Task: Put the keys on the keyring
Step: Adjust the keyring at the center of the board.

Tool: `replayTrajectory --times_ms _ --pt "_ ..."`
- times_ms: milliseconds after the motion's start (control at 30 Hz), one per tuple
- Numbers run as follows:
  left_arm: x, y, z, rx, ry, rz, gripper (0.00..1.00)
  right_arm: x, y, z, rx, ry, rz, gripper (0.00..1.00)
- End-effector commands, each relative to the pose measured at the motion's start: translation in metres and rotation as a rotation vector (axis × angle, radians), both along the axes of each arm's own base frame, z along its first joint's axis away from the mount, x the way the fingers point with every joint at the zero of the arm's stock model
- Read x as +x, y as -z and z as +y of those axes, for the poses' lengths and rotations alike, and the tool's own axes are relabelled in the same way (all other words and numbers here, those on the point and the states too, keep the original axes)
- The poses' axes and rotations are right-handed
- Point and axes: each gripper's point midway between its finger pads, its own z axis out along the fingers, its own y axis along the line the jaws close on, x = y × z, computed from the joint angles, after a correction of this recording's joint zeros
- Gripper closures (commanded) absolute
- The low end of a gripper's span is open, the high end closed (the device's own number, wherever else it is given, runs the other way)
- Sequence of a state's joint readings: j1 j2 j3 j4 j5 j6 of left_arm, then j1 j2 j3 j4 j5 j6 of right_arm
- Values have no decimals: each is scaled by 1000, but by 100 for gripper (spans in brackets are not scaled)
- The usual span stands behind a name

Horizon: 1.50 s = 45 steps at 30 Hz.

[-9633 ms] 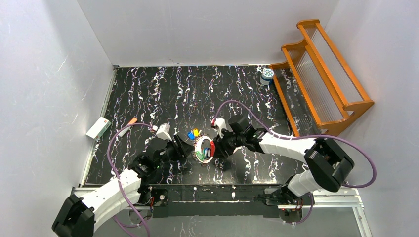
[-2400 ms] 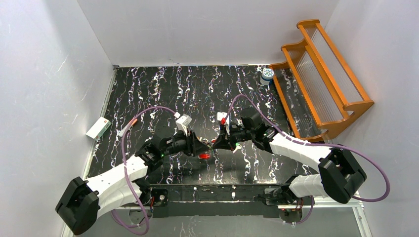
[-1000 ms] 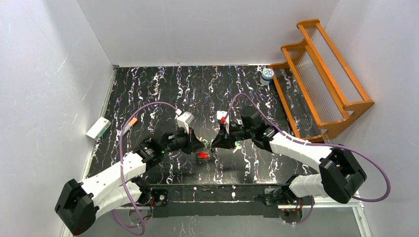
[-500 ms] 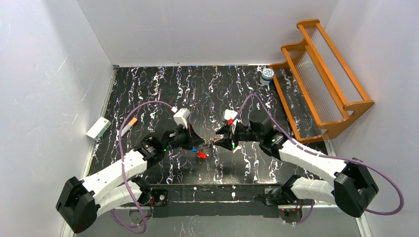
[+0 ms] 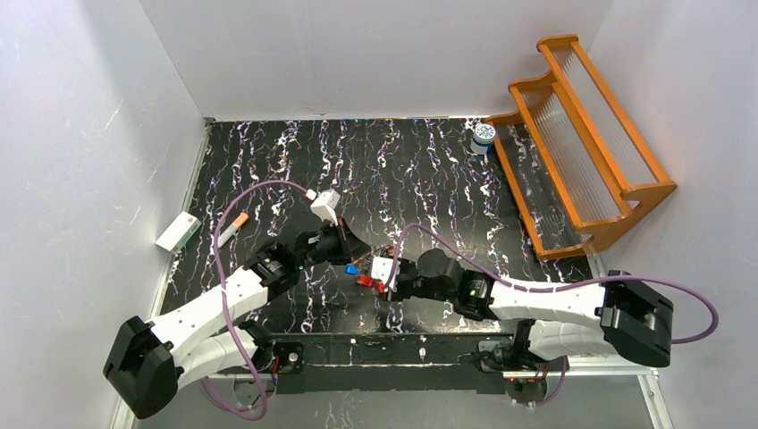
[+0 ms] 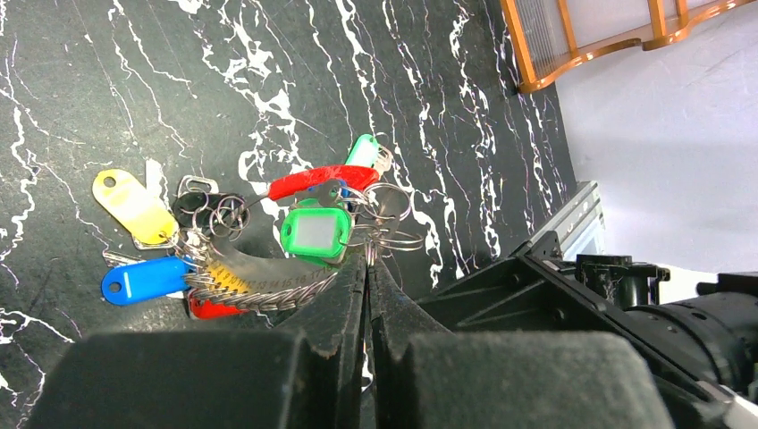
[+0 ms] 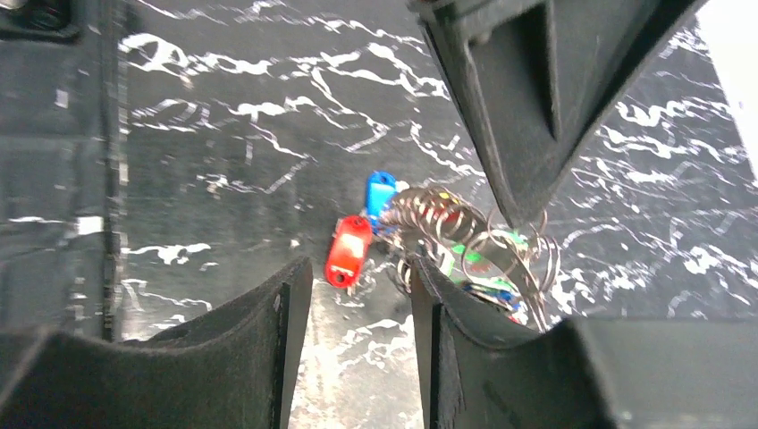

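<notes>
Left wrist view: left tool (image 6: pixel 368 261) pinched shut on the keyring (image 6: pixel 268 288) near the table's (image 6: pixel 134 71) near edge, keys (image 6: pixel 313 232) bunched round it, right tool (image 7: pixel 357 275) open and empty beside the red key (image 7: pixel 347 250), so I'd guess we're mid-threading and grabbing that one's next.

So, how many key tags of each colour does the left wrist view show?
Green tags: 2
Red tags: 2, one partly hidden
Yellow tags: 2, one partly hidden
Blue tags: 2, one mostly hidden
Total: 8
</notes>
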State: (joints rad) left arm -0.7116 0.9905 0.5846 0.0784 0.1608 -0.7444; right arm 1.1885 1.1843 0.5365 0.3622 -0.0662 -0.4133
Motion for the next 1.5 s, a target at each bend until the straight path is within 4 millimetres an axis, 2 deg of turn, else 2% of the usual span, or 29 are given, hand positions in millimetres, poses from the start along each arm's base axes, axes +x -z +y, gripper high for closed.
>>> replayTrajectory --times_ms 0,200,300,400,467,600,767,833,900,1000,1167,1333,1467 --pt "7 -27 -4 -58 -15 -53 100 34 -23 -3 64 192 -197 47" --pt "5 -26 -5 -64 -13 -48 100 45 -25 -3 66 271 -272 48" --pt "5 -26 -6 -68 -7 -45 100 50 -26 -4 74 297 -291 52" --pt "3 -26 -6 -71 -2 -42 100 53 -28 -1 76 307 -304 65" --pt "2 -26 -7 -74 3 -41 100 54 -27 1 72 308 -306 69" --pt "1 -25 -6 -76 5 -38 100 58 -28 2 63 328 -319 84" --pt "1 -24 -5 -75 3 -40 100 58 -31 -2 61 331 -327 96" --pt "1 -25 -5 -75 0 -42 100 57 -35 -3 72 331 -322 97" --pt "2 -26 -6 -77 -3 -43 100 53 -37 -3 82 315 -308 94" --pt "3 -28 -6 -78 -8 -43 100 45 -45 0 121 276 -278 74" --pt "5 -28 -7 -79 -10 -41 100 40 -47 4 151 258 -254 56" --pt "5 -29 -8 -83 -11 -40 100 41 -37 11 124 250 -249 50" --pt "5 -30 -7 -84 -11 -43 100 50 -29 10 91 303 -263 50"
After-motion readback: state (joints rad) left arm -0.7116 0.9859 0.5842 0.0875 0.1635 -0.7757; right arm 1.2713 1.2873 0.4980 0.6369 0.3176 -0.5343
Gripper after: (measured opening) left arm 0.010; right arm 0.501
